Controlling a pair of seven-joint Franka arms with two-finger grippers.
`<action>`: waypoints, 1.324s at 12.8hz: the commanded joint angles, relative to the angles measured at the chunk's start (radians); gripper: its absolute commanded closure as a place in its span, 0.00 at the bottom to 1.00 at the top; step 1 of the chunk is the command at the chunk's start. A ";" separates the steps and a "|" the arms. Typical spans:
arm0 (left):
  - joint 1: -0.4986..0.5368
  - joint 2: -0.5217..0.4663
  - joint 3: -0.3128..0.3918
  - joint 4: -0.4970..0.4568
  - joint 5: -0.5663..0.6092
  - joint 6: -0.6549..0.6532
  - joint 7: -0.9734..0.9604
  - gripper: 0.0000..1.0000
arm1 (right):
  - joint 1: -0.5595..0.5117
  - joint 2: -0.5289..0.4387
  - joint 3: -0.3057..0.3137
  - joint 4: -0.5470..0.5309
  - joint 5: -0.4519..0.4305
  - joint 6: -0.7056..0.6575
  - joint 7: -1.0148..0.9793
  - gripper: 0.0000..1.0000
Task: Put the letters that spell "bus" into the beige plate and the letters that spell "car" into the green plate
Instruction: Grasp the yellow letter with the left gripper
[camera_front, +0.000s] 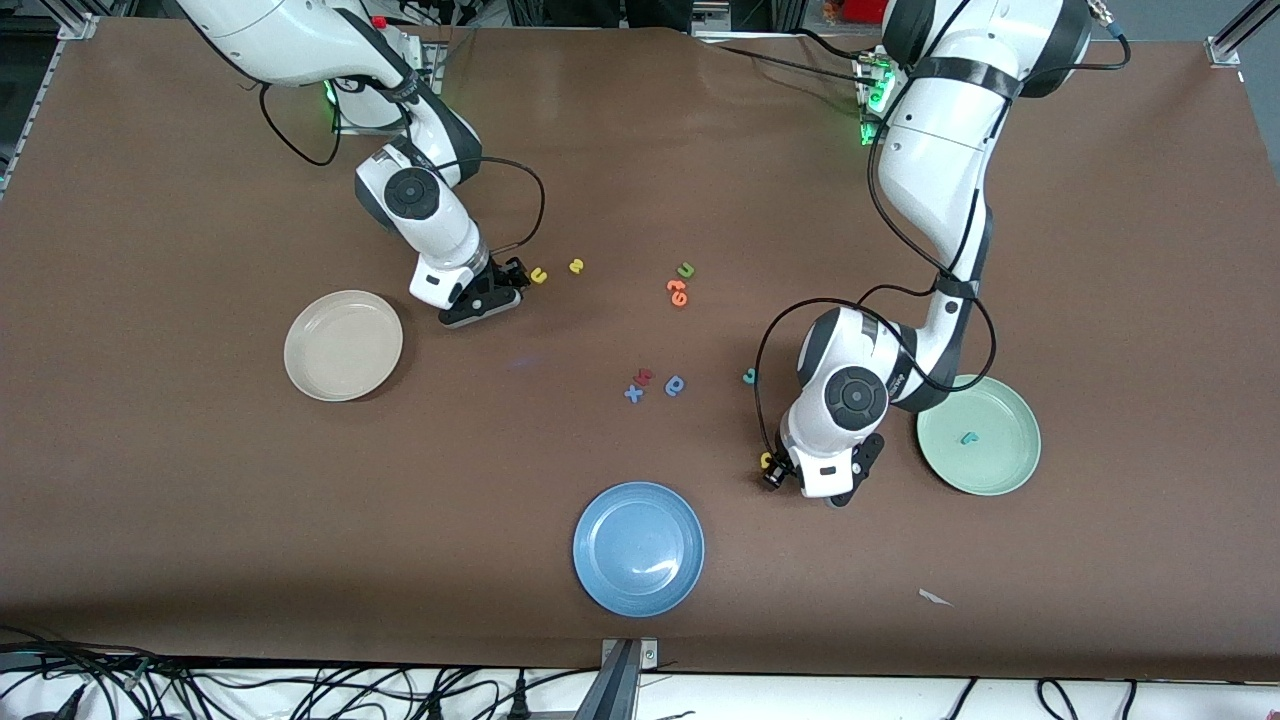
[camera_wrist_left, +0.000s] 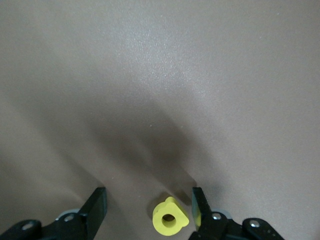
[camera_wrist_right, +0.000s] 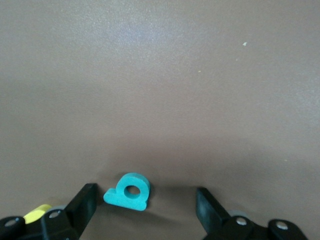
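My right gripper (camera_front: 514, 278) is down at the table, open, with the teal "b" (camera_wrist_right: 129, 191) lying flat between its fingers (camera_wrist_right: 85, 202) and touching neither. The yellow "u" (camera_front: 538, 275) lies just beside it and the yellow "s" (camera_front: 575, 266) a little further along. The beige plate (camera_front: 343, 345) is bare. My left gripper (camera_front: 773, 472) is low and open around the yellow "a" (camera_wrist_left: 170, 217), which lies close to one finger (camera_wrist_left: 200, 202). The teal "c" (camera_front: 749, 376) lies on the table nearby. The teal "r" (camera_front: 967, 437) lies in the green plate (camera_front: 1000, 480).
A blue plate (camera_front: 638, 534) sits nearest the front camera. Mid-table lie a green "u" (camera_front: 685, 270), orange letters (camera_front: 677, 291), a blue "x" (camera_front: 633, 393), a red letter (camera_front: 643, 377) and a blue rounded letter (camera_front: 675, 385). A paper scrap (camera_front: 935, 597) lies near the front edge.
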 joint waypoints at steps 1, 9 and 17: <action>-0.011 0.019 0.013 0.035 0.010 -0.007 -0.025 0.29 | -0.012 0.027 0.006 0.004 -0.030 0.019 0.029 0.17; -0.014 0.019 0.004 0.040 0.007 -0.007 -0.139 0.31 | -0.012 0.024 0.006 0.004 -0.031 0.019 0.029 0.53; -0.031 0.024 0.004 0.046 0.008 -0.007 -0.217 0.35 | -0.024 -0.061 0.006 0.004 -0.039 -0.051 0.010 1.00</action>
